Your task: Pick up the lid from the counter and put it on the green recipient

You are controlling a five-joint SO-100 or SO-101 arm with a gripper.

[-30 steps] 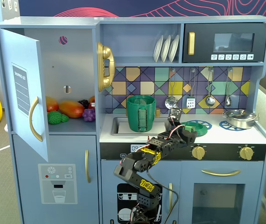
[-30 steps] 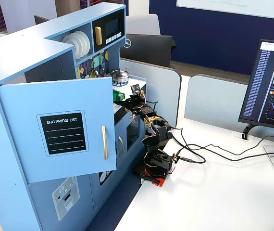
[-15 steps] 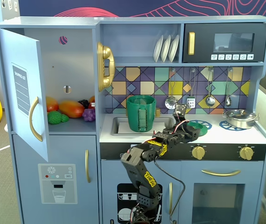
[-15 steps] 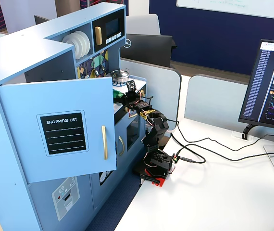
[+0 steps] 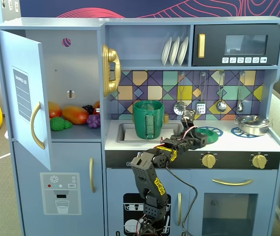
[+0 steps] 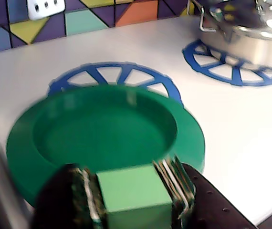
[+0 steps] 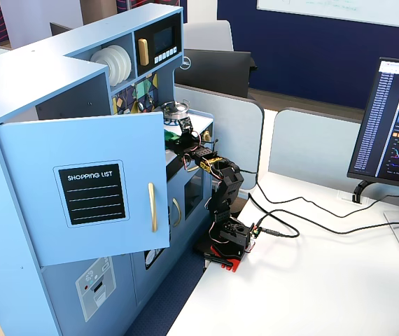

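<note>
- In a fixed view, a blue toy kitchen (image 5: 145, 29) with a white counter (image 5: 238, 143) fills the frame. The claw (image 5: 202, 139) reaches over the counter, touching the green lid (image 5: 210, 132) just behind it. The green recipient (image 5: 148, 119) stands in the sink, left of the claw; the silver pan (image 5: 252, 124) sits to its right.
- In the wrist view, the claw (image 6: 133, 193) pinches the lid's square green knob (image 6: 132, 191), the lid (image 6: 102, 131) lying right side up over a blue burner ring (image 6: 112, 76).
- In another fixed view, the open cupboard door (image 7: 87, 189) hides most of the counter; the claw (image 7: 183, 128) is too small to judge.
</note>
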